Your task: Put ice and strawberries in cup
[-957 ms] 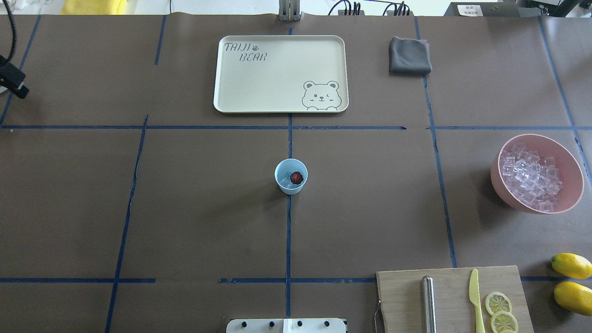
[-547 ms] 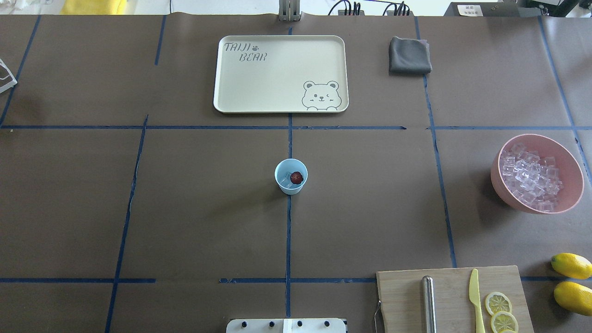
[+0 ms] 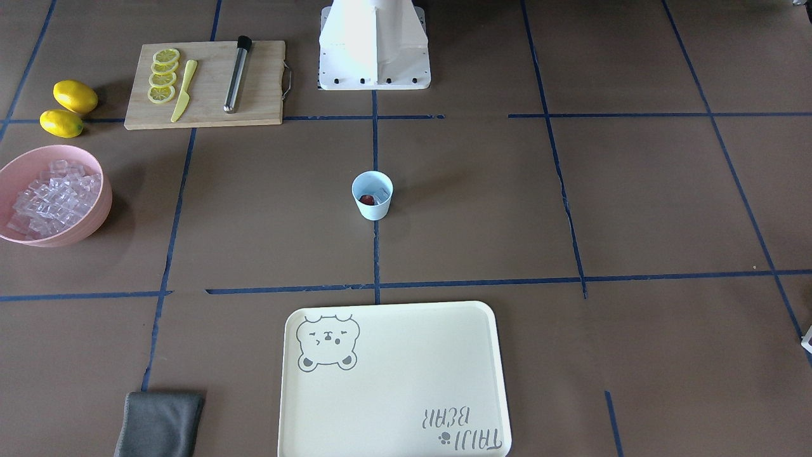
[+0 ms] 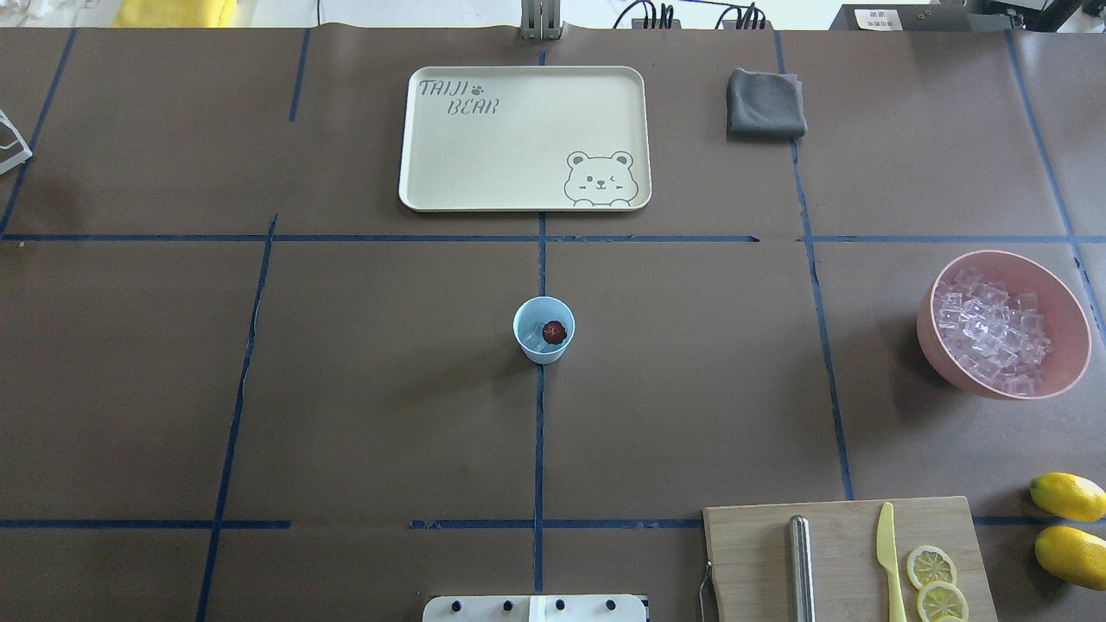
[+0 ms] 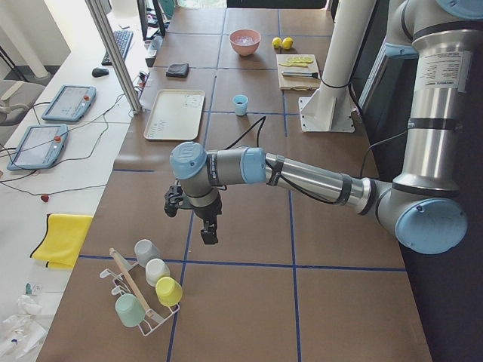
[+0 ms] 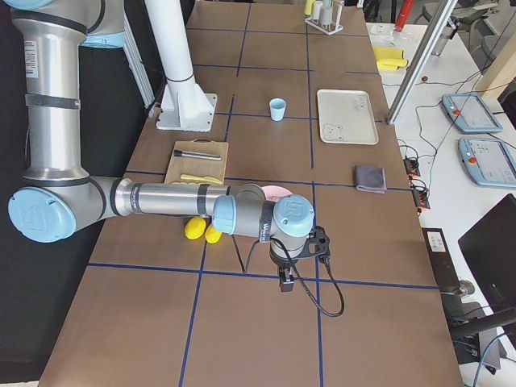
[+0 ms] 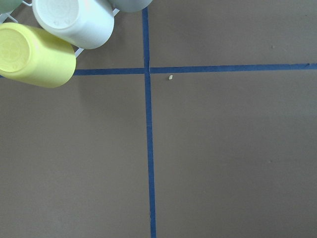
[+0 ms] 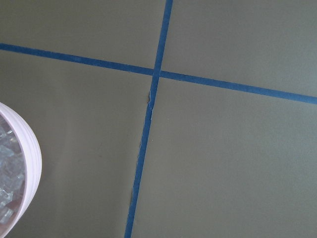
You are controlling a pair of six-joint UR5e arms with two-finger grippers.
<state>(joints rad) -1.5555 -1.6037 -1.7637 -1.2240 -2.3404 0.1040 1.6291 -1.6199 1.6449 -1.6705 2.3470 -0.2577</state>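
While bumpy strawberry (image 4: 554, 331) sits in tapered cup (image 4: 525, 321), left tool (image 5: 207, 234), right tool (image 6: 285, 283): cannot tell.

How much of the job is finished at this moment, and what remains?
Done, it seems: the strawberry and some ice lie inside the cup. In hand: nothing; the left gripper and the right gripper both hang far from the cup. Left: probably nothing, unless more ice from the pink bowl is wanted.

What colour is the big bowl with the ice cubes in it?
The bowl is pink, seen best in the overhead view.
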